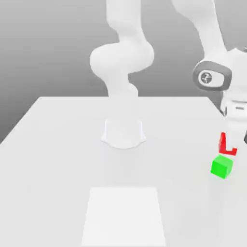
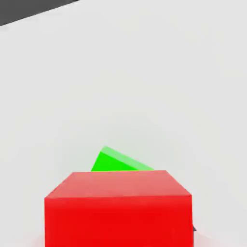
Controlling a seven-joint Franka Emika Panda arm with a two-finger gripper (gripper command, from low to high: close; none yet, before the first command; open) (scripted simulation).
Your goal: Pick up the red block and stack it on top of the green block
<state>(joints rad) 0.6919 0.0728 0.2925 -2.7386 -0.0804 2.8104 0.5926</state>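
- The large flat white table (image 1: 62, 159) carries the work. In the exterior view a paler rectangular patch (image 1: 124, 215) lies on it near the front, and the round white base of the arm (image 1: 123, 132) stands at its middle.
- The white robot arm (image 1: 212, 43) reaches down at the exterior view's right, and its hand (image 1: 235, 108) hangs over the two blocks.
- The small bright red cube with smooth faces (image 2: 118, 208) is off the table, held up under the hand. In the exterior view it (image 1: 226, 145) sits just above and a little behind the green one.
- The small bright green cube with smooth faces (image 1: 222, 166) rests on the table near the right edge. In the hand view one green corner (image 2: 116, 161) looks out from behind the red block, so the two are not yet lined up.
- The fingers cannot be seen well, so I cannot tell their state for sure. Because the red block hangs in the air, I judge they pinch it.
- To do this step well, I think the hand should first move sideways until the red block covers the green one fully, then go down slowly and let go only when the faces touch.
- There is no container here.
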